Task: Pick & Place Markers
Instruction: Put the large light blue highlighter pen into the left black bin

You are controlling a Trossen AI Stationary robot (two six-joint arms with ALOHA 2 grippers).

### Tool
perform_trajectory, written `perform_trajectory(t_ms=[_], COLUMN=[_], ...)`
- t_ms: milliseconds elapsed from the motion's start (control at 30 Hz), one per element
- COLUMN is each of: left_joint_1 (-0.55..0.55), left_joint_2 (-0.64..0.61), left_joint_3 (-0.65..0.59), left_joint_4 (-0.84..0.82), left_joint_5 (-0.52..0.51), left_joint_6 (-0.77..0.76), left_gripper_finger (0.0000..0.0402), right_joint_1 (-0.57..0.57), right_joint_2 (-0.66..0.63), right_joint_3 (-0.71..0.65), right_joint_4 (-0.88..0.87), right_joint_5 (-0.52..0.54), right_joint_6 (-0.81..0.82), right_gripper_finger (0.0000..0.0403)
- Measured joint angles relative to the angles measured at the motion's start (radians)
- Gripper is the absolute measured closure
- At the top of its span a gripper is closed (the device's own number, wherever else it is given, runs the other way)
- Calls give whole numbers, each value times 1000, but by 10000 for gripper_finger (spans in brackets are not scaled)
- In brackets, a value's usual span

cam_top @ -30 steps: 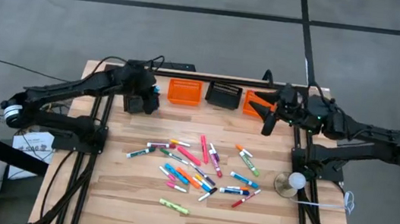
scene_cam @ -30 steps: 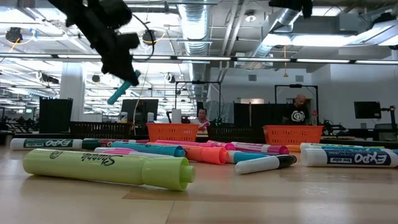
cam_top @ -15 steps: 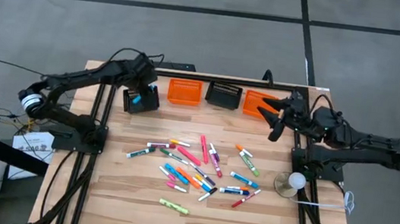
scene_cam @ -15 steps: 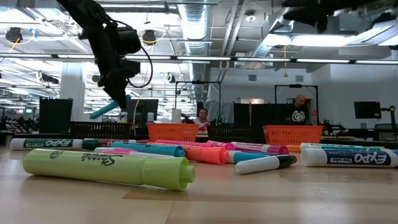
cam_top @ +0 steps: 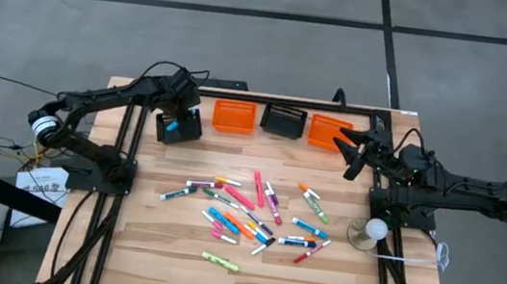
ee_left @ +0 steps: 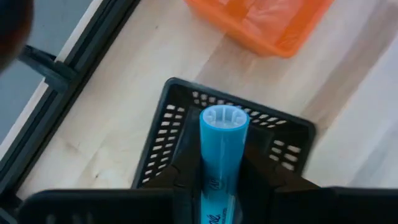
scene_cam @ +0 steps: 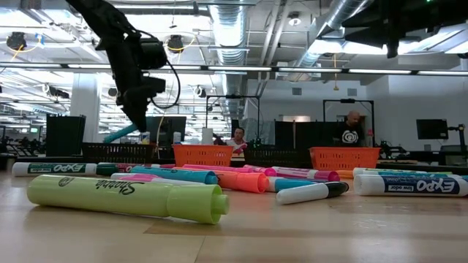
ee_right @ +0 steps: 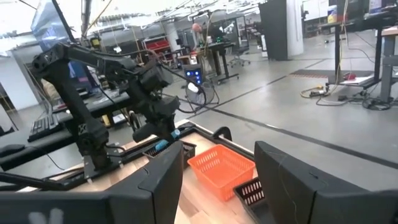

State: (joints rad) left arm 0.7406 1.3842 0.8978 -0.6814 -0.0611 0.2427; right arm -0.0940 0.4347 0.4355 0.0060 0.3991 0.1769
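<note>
The left wrist view gave what no other view gave: the left gripper [ee_left: 222, 180] was clamped on a blue marker [ee_left: 221, 149], cap end pointing fwd, directly above a black basket [ee_left: 168, 134] at the table's back left corner, with an orange basket [ee_left: 261, 25] just beyond it. In the high view the same marker [cam_top: 171, 125] was only a small blue spot over that basket [cam_top: 178, 129], but this view alone showed the layout: three more baskets in a row along the back edge, orange [cam_top: 233, 116], black [cam_top: 283, 120], orange [cam_top: 325, 129], and the loose markers [cam_top: 250, 211] spread over the table's middle, well apart from both grippers. The low view showed the blue marker [scene_cam: 121, 133] tilted, hanging from the left gripper [scene_cam: 135, 117] above table level; a yellow-green marker [scene_cam: 128, 198] lay nearest this camera. The right gripper [cam_top: 354, 154] hovered near the right orange basket, fingers [ee_right: 292, 180] spread apart and holding nothing. Two persons [scene_cam: 235, 139] showed in the room bkgd.
</note>
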Motion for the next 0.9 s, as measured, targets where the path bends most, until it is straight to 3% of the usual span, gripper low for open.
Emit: perform_trajectory(t_ms=[367, 900], left_joint_1=[10, 6], left_joint_2=[124, 128], left_joint_3=[0, 0], left_joint_4=[-1, -1], left_joint_5=[-51, -103], left_joint_6=[8, 8], left_gripper_finger=[328, 289], right_joint_1=[0, 0], right_joint_2=[3, 3], right_joint_3=[0, 0], right_joint_4=[3, 3], right_joint_5=[-4, -6], right_joint_6=[33, 34], right_gripper_finger=[214, 216])
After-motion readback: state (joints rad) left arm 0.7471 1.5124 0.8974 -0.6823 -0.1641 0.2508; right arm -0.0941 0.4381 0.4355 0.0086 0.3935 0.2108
